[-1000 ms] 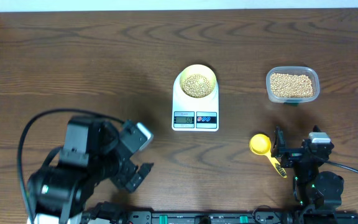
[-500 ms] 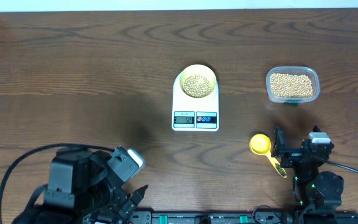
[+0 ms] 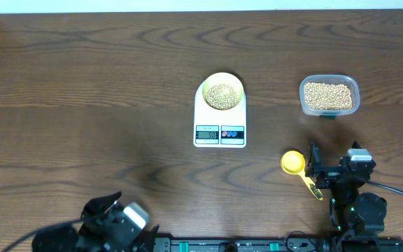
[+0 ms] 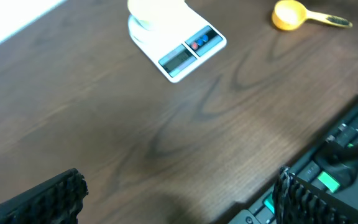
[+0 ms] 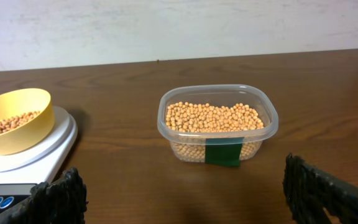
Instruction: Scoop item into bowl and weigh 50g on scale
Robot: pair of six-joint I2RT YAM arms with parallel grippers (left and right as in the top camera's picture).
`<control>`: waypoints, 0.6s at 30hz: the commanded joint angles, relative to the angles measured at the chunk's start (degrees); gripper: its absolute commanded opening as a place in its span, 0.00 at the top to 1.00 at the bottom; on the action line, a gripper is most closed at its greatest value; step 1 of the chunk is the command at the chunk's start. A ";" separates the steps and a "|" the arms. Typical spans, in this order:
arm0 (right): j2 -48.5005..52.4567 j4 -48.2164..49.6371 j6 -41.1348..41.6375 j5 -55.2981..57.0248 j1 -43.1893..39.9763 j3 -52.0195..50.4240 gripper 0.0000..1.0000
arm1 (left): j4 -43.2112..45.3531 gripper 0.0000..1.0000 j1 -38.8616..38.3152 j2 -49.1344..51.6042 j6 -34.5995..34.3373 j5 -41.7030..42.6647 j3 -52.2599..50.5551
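Overhead, small round tan beans (image 3: 221, 95) fill a shallow pale yellow bowl (image 3: 237, 85) on the flat white scale (image 3: 220, 133), mid-surface. The left arm (image 3: 109, 227) is moving, raised high, at the near edge, and the right arm (image 3: 352, 192) is beside a yellow plastic spoon (image 3: 294, 163). Both arms' jaws gape wide, holding nothing. A clear tub (image 5: 216, 89) holds more beans.

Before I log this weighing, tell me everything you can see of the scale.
The scale is a flat, white slab that looks like plastic, with rounded corners and a round top platform. On its front strip sit a small grey display, its digits too small to read, and red and blue buttons. It lies level near the middle of the wooden table, front edge toward the robot. A pale yellow bowl holding beans stands on the platform. Nothing else touches it.
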 commanded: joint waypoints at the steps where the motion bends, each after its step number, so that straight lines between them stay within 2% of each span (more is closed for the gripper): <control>1: -0.39 -0.02 -0.68 0.31 -0.90 -0.26 0.01 | -0.22 0.02 1.33 -3.54 -0.72 -0.31 -0.22; 6: -0.39 -0.02 -0.68 0.31 -0.90 -0.26 0.01 | 0.07 0.02 1.51 -6.95 -0.70 -0.31 -1.25; 18: -0.39 -0.02 -0.68 0.33 -0.87 -0.26 0.01 | 0.28 0.02 1.44 -8.11 -0.70 -0.31 -1.40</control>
